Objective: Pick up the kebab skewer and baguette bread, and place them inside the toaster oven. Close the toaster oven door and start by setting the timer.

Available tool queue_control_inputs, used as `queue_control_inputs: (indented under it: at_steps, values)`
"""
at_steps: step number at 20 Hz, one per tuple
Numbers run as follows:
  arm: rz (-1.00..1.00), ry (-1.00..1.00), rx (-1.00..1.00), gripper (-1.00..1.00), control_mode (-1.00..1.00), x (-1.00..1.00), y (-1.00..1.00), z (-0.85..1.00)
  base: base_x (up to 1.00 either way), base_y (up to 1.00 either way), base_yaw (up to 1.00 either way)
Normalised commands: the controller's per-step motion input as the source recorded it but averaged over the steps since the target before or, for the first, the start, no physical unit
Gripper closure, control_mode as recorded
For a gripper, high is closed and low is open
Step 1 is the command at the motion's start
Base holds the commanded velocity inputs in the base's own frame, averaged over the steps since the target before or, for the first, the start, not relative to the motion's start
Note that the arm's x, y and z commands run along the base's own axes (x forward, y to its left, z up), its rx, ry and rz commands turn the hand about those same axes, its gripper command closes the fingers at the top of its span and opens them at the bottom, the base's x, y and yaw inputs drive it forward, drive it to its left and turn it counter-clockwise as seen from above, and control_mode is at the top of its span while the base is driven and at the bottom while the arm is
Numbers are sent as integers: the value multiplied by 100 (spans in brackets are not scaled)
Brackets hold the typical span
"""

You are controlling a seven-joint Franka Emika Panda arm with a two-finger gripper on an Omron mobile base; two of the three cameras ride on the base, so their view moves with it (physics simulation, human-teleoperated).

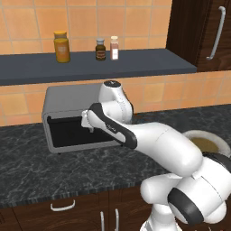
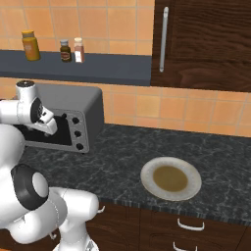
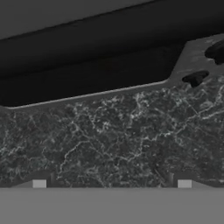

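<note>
I've got the fingers (image 3: 112,183) spread wide w/ nothing between them, low over the dark worktop (image 3: 113,144), aimed at the toaster oven (image 1: 67,119). Its front lies straight ahead, just past the tips, long edge running across my hand view; the knobs (image 3: 197,78) sit up and right of centre. Door (image 3: 87,76) looks shut, tho I can't be sure. Can't spot skewer or bread anywhere. The plate (image 2: 171,179), off to the right, holds neither.
</note>
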Motion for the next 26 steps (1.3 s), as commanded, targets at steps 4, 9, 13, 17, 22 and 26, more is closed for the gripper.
queue_control_inputs:
  at_steps: [4, 9, 13, 17, 22, 26]
  values:
    - [-14, 0, 0, -100, -100, -26, -21, -15, 0, 0, 0]
    - [-4, 0, -2, -100, -100, -17, -20, -5, 0, 0, 0]
    - [8, 0, -12, -100, -100, -46, -23, 9, 0, 0, 0]
    - [35, 2, -50, -100, -100, -76, -24, 12, 0, 0, 0]
    - [56, 18, -66, -100, -100, -25, -11, 18, 0, 0, 0]
    - [59, 30, -72, -100, -100, -14, -15, 2, 0, 0, 0]
